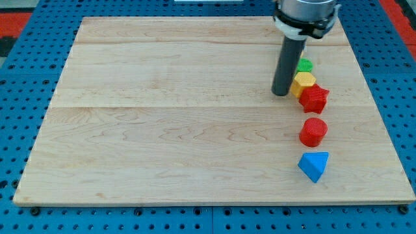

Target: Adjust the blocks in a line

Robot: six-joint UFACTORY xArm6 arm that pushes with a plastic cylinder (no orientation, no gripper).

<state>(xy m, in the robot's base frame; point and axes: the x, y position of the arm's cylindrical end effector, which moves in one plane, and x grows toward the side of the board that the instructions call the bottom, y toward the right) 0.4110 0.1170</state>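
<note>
A: Camera view: my tip (281,94) is down on the wooden board (162,117), and I'll place everything from the yellow block (302,82). The tip sits just at that block's left edge; whether it touches, I cannot tell.

B: And the tool itself — spread, or pinching anything?

A: It is a plain dark rod with nothing to spread or press together, and it holds nothing.

B: Where are the other blocks?

A: The green block (304,65) lies just above the yellow one, partly hidden behind the rod, so its shape is unclear. The red star-shaped block (314,98) touches the yellow block at its lower right. Below that, apart from it, stands the red cylinder (313,131). Further below still, again with a gap, is the blue triangular block (314,165).

B: So they form a row?

A: A rough column running down from the yellow block, drifting slightly rightward, near the board's right side.
</note>
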